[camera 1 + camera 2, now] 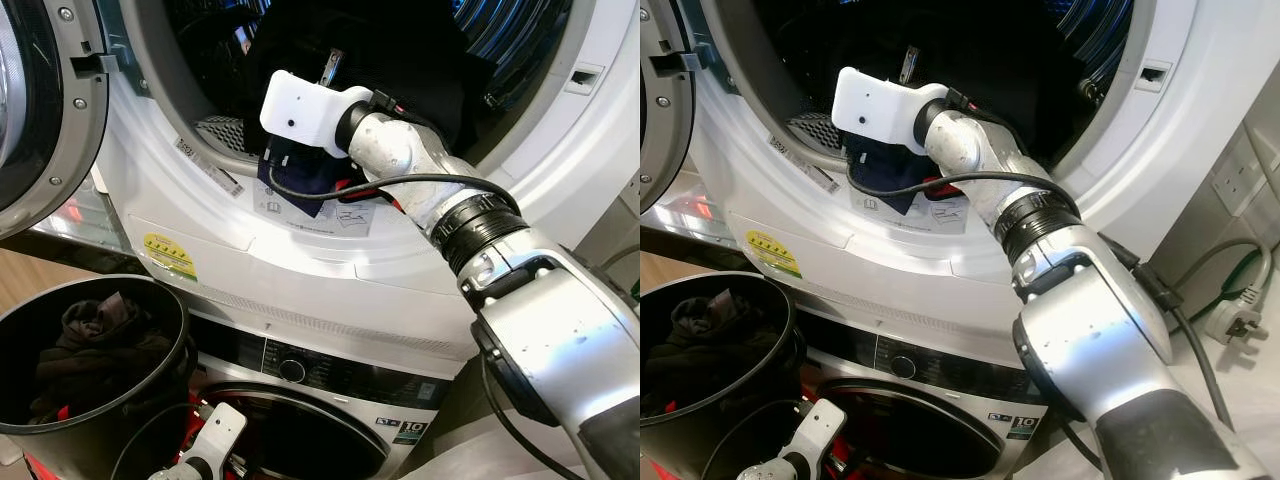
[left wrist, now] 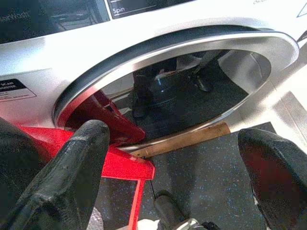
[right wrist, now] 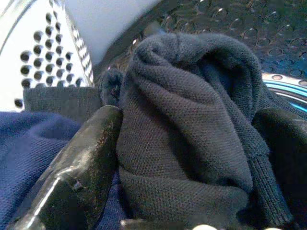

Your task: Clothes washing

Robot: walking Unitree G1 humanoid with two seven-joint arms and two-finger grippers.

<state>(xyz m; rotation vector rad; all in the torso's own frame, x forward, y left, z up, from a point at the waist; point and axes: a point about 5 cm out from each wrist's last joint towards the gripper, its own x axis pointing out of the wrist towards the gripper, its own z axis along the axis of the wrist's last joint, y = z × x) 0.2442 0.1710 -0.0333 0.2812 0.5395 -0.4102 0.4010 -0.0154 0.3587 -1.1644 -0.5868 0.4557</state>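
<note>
Dark grey knit garment (image 3: pixel 187 124) is showing a coarse, matt weave, pinched in the right hand (image 3: pixel 192 158) between scuffed, glossy black fingers (image 3: pixel 81 167). Upper washer front (image 1: pixel 330 270) is presenting glossy white plastic. Lower door ring (image 2: pixel 192 52) is gleaming as polished metal. Black bucket (image 1: pixel 60 310) is looking smooth and shiny.

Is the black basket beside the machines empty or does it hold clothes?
It holds clothes: dark garments lie inside the black basket, piled below its rim.

upper washer drum (image 1: pixel 500 40) holds dark clothes (image 3: pixel 192 120); black bin (image 1: pixel 150 400) holds more.
</note>
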